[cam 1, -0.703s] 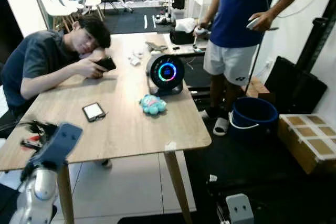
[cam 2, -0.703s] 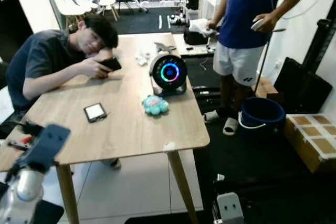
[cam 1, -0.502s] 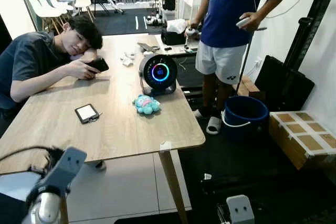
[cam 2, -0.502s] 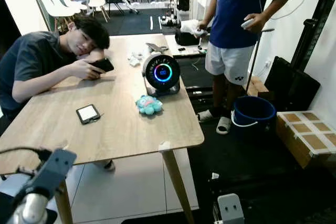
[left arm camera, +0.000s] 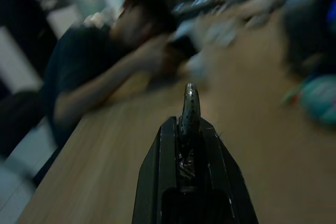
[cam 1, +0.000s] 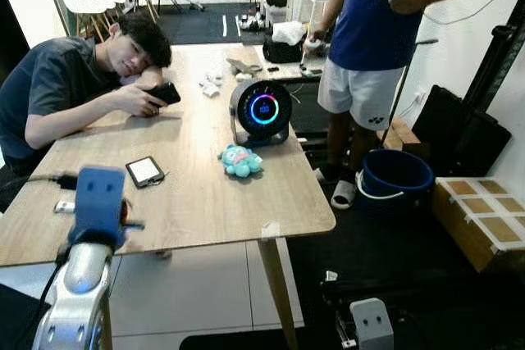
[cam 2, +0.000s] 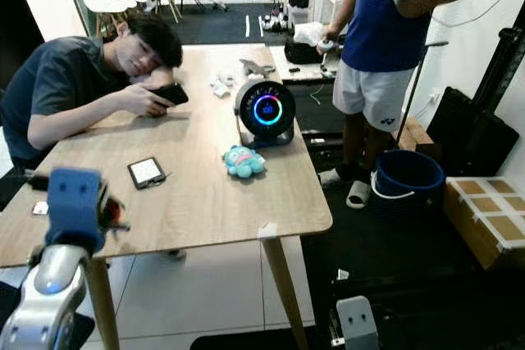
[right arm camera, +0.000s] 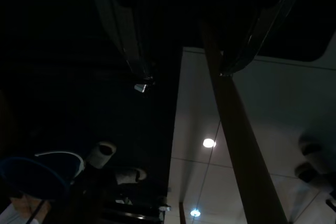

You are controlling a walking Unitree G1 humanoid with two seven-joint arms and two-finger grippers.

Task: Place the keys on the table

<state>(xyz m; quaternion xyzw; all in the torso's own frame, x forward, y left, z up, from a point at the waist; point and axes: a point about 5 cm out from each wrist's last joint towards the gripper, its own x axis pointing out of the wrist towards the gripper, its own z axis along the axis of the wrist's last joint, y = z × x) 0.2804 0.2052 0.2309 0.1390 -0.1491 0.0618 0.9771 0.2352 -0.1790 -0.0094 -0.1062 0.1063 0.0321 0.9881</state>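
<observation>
My left gripper (left arm camera: 188,125) is shut on a silver key (left arm camera: 189,100) that sticks out past the fingertips. The left arm is raised, and its blue wrist block (cam 1: 98,202) stands over the near left edge of the wooden table (cam 1: 205,198). A small dark and red bit of the keys (cam 1: 131,224) pokes out beside the block. In the left wrist view the tabletop lies just under the key, blurred. My right arm hangs idle by the table leg, its gripper (right arm camera: 197,56) open over the floor.
A seated person (cam 1: 74,79) leans on the table's left side holding a phone. On the table lie another phone (cam 1: 145,171), a teal plush (cam 1: 239,161) and a round lit speaker (cam 1: 261,110). A standing person (cam 1: 369,38), a blue bucket (cam 1: 397,176) and boxes (cam 1: 484,219) are to the right.
My left arm has swung up and forward, so the blue wrist block now stands upright over the table's front edge. The camera shifted. The standing person lifted a hand.
</observation>
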